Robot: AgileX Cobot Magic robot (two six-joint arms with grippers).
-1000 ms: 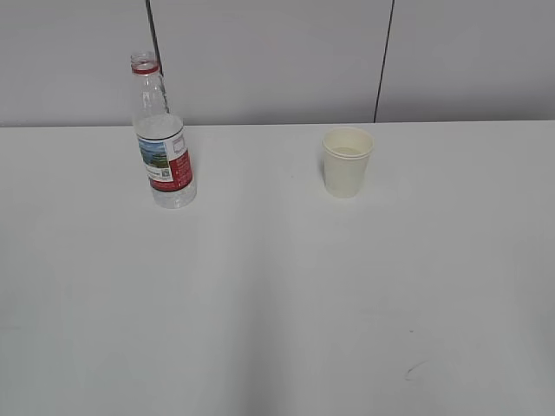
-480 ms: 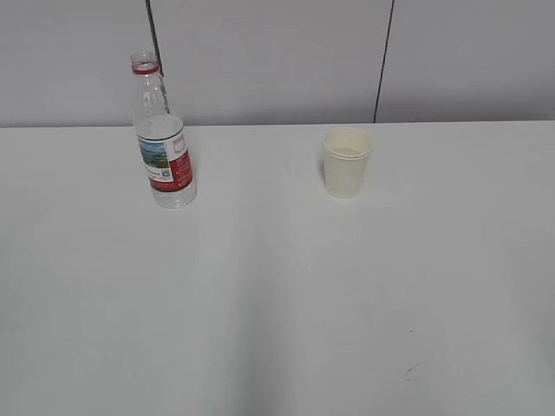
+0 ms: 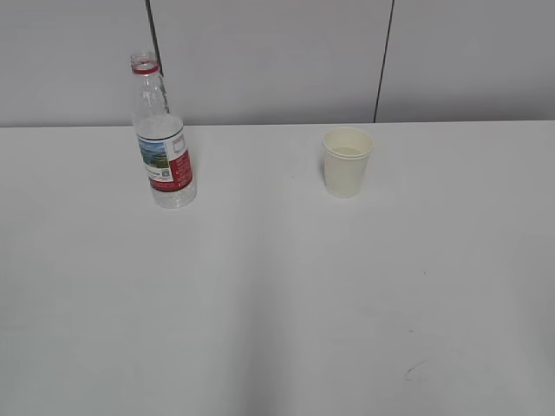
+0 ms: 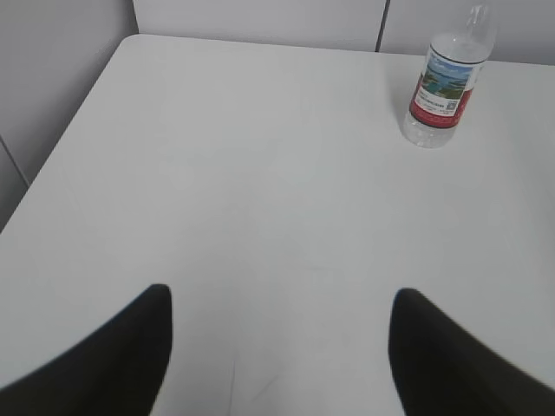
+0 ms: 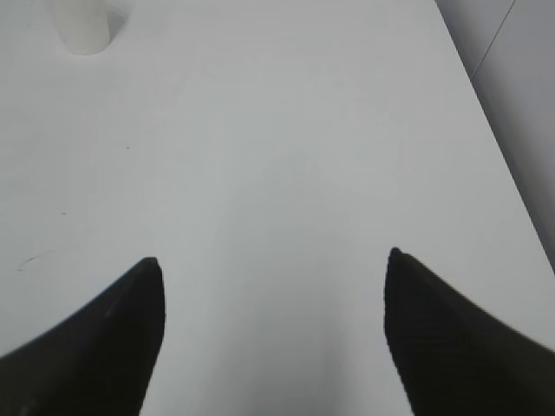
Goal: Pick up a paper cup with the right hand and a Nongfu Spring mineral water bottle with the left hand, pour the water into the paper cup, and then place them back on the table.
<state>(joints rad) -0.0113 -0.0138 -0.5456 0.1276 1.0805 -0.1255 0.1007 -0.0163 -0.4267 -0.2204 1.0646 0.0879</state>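
The Nongfu Spring bottle point(image 3: 162, 143) stands upright, uncapped, at the back left of the white table point(image 3: 277, 286); it also shows far off at the top right of the left wrist view point(image 4: 444, 82). The paper cup point(image 3: 347, 161) stands upright at the back, right of centre; its base shows at the top left of the right wrist view point(image 5: 82, 24). My left gripper point(image 4: 279, 295) is open and empty over bare table, far from the bottle. My right gripper point(image 5: 273, 260) is open and empty, far from the cup. Neither gripper shows in the exterior view.
A small dark scratch mark point(image 3: 413, 371) lies near the table's front right. The table's left edge point(image 4: 65, 130) and right edge point(image 5: 486, 113) border grey wall panels. A grey panelled wall point(image 3: 277, 61) runs behind the table.
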